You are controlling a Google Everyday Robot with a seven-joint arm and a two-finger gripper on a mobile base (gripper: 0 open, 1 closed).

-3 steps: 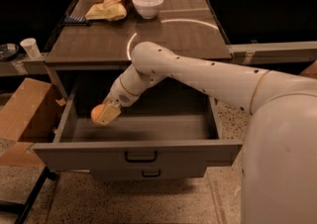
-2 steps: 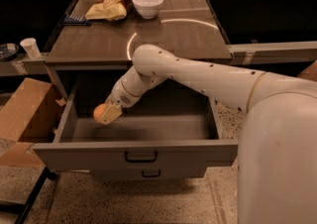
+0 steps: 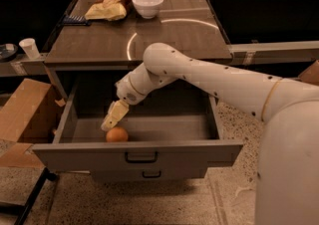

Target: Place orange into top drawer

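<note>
The orange lies on the floor of the open top drawer, at the front left, just behind the front panel. My gripper hangs inside the drawer, slanting down to the left, with its tips just above and to the left of the orange. The fingers are open and hold nothing. My white arm reaches in from the right, in front of the edge of the table top.
The table top above the drawer carries a white bowl and a yellow snack bag. The lower drawer front is shut. A cardboard box stands to the left and a paper cup sits on a side ledge.
The orange was held in the gripper above the drawer floor; now it rests on the floor, free of the fingers. The gripper has stayed at about the same place.
</note>
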